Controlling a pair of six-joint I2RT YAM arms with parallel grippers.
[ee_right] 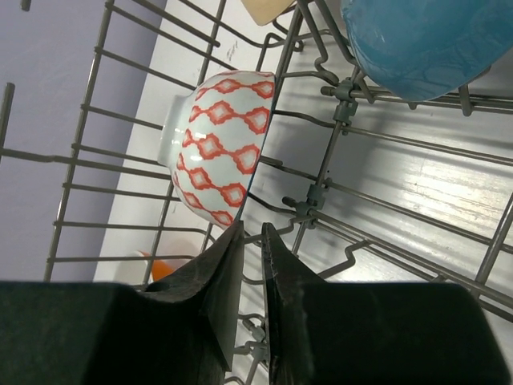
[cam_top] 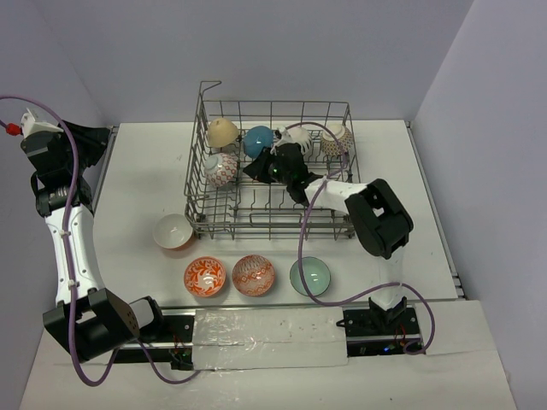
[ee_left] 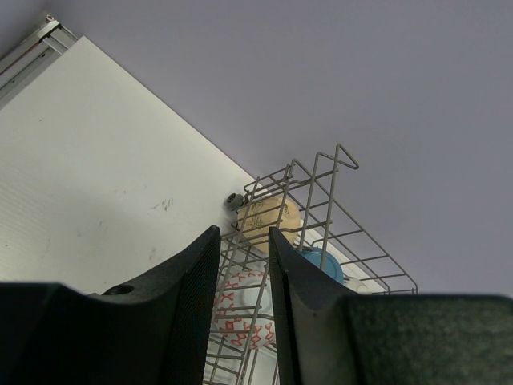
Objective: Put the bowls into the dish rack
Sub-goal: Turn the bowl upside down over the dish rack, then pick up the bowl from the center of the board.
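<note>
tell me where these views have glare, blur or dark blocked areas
Top external: even, sharp light, soft shadow under the dish rack, glare on the clear sheet at the near edge. Left wrist: the left gripper's dark fingers block the bottom; rack beyond is sharp. Right wrist: the right gripper's fingers fill the bottom, red-patterned bowl crisp, teal bowl shows a sheen.

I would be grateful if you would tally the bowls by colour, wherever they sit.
Orange-red patterned bowls: 3
Tan bowl: 1
Teal-blue bowl: 1
Pale green bowl: 1
Orange bowl, white inside: 1
White striped bowl: 1
Pale finely patterned bowl: 1
Total: 9
</note>
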